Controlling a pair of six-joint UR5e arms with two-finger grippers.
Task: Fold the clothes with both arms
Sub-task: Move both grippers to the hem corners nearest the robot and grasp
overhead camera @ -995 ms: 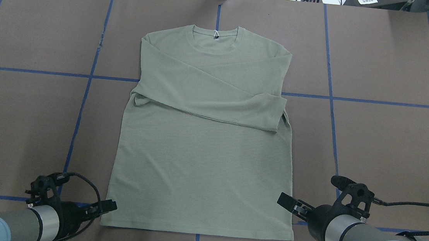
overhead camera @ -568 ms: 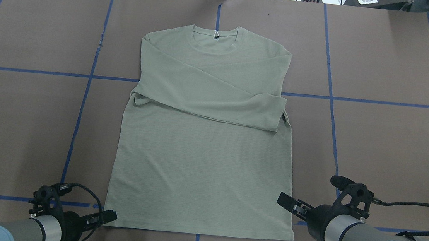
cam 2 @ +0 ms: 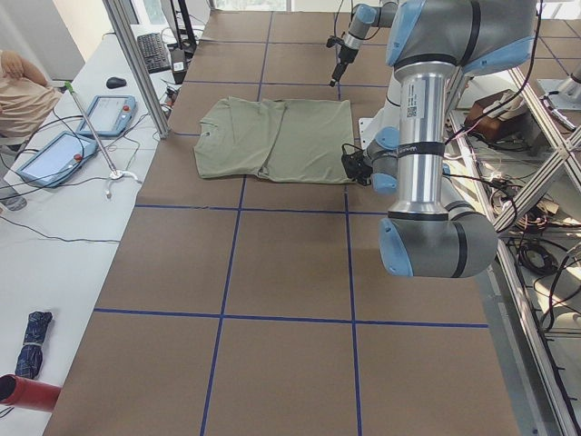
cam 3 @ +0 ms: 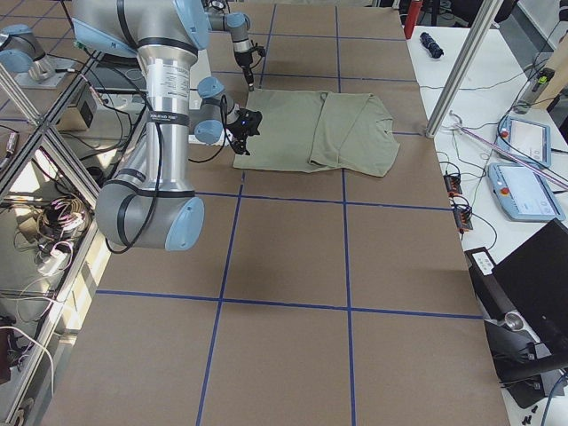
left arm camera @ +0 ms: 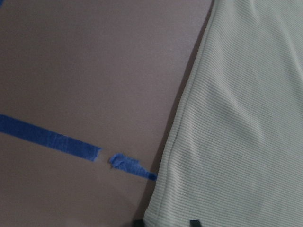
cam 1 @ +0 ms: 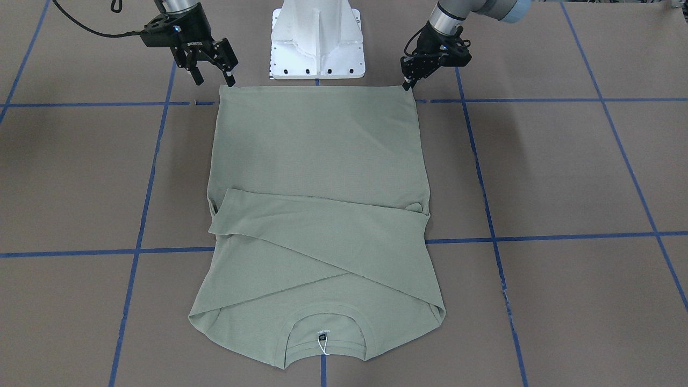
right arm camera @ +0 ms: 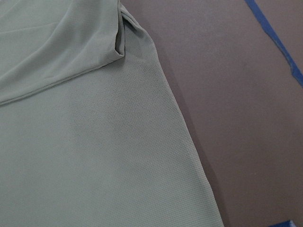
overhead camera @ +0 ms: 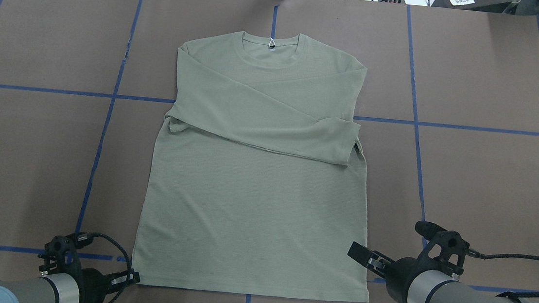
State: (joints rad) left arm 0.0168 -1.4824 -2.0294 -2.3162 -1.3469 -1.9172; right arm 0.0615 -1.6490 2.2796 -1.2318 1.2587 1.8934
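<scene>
The pale green long-sleeved shirt (overhead camera: 254, 209) lies flat on the brown table, collar (overhead camera: 271, 44) at the far side and both sleeves folded across the chest (cam 1: 322, 236). My left gripper (overhead camera: 134, 276) is low at the near left hem corner (cam 1: 408, 86). In the left wrist view its dark fingertips (left arm camera: 191, 222) stand apart at the frame's bottom edge with the hem (left arm camera: 236, 118) between them, and it is closing. My right gripper (cam 1: 215, 80) hovers open beside the near right hem corner (overhead camera: 362, 257), holding nothing. The right wrist view shows the shirt's side edge (right arm camera: 85, 142).
The white pedestal base (cam 1: 317, 37) stands just behind the hem, between the arms. Blue tape lines (overhead camera: 106, 122) grid the brown table cover. Beyond the far edge are a metal post (cam 2: 136, 64), tablets (cam 2: 109, 113) and a seated person (cam 2: 18, 91).
My left gripper has slid toward the table's near edge and dropped onto the shirt's near left hem corner. The right arm and the shirt have not moved.
</scene>
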